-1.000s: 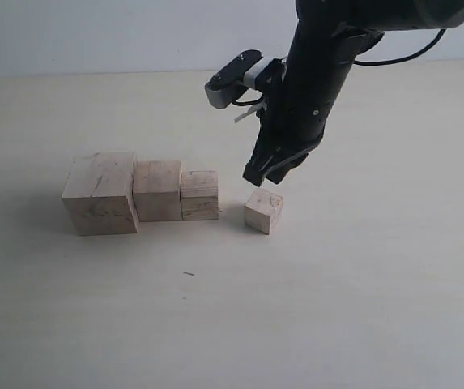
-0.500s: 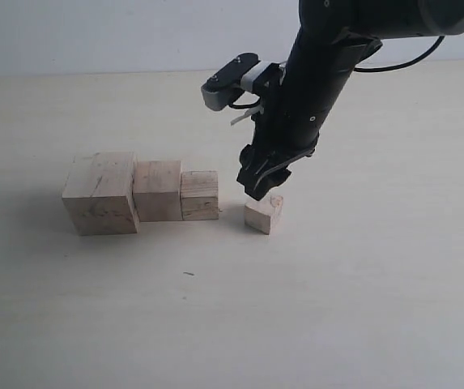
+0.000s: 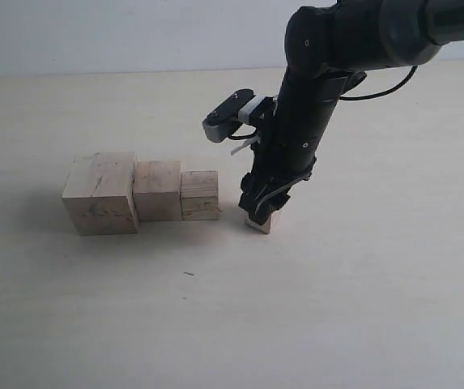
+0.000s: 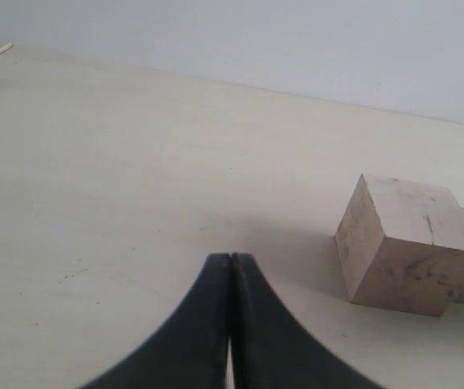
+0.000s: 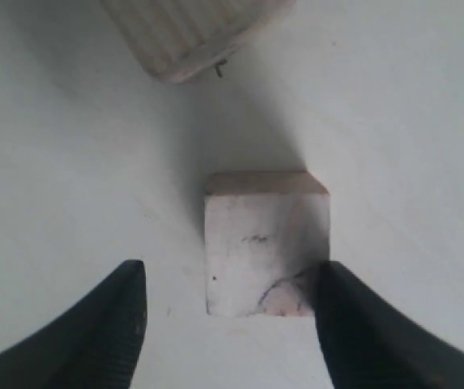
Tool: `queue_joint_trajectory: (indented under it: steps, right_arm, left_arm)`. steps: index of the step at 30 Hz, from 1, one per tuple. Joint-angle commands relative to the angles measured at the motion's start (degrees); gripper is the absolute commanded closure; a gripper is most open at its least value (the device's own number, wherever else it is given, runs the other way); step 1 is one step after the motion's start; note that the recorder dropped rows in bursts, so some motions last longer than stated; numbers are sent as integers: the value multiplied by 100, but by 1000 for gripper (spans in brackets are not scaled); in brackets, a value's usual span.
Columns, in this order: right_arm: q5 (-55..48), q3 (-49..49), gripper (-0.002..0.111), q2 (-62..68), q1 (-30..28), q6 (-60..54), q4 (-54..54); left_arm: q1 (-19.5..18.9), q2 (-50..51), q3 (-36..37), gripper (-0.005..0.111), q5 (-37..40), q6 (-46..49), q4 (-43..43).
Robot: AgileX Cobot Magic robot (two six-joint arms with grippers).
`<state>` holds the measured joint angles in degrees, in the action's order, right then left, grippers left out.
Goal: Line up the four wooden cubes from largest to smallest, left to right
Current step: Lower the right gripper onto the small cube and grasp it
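Pale surface (image 3: 361, 308): black right hand (image 3: 264, 203) hangs open astride the smallest pale wooden cube (image 5: 266, 243), near the three larger wooden cubes (image 3: 158, 190). It looks light, rigid and smooth, best pinched across opposite flat faces.

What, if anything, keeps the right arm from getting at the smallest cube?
Probably nothing, so yes: the right gripper is open, straddling the smallest cube, which stands apart from the other three cubes.
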<state>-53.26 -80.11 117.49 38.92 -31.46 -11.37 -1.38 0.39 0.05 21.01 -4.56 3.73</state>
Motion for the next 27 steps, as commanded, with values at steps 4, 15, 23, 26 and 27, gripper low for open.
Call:
queue_joint_trajectory:
  steps: [4, 15, 23, 26, 27]
  right_arm:
    - [221, 31, 49, 246, -26, -44, 106]
    - [219, 31, 49, -30, -26, 8, 84]
    - [399, 31, 48, -47, -26, 480, -343]
    - [458, 31, 39, -47, -26, 825, -198]
    - [555, 31, 34, -47, -26, 1044, -95]
  left_arm:
    - [36, -39, -5, 107, -42, -19, -8]
    - [36, -39, -5, 107, -42, -19, -8]
    - [36, -39, -5, 107, -42, -19, -8]
    - [36, -39, -5, 107, -42, -19, -8]
    - [36, -39, -5, 107, -42, -19, -8]
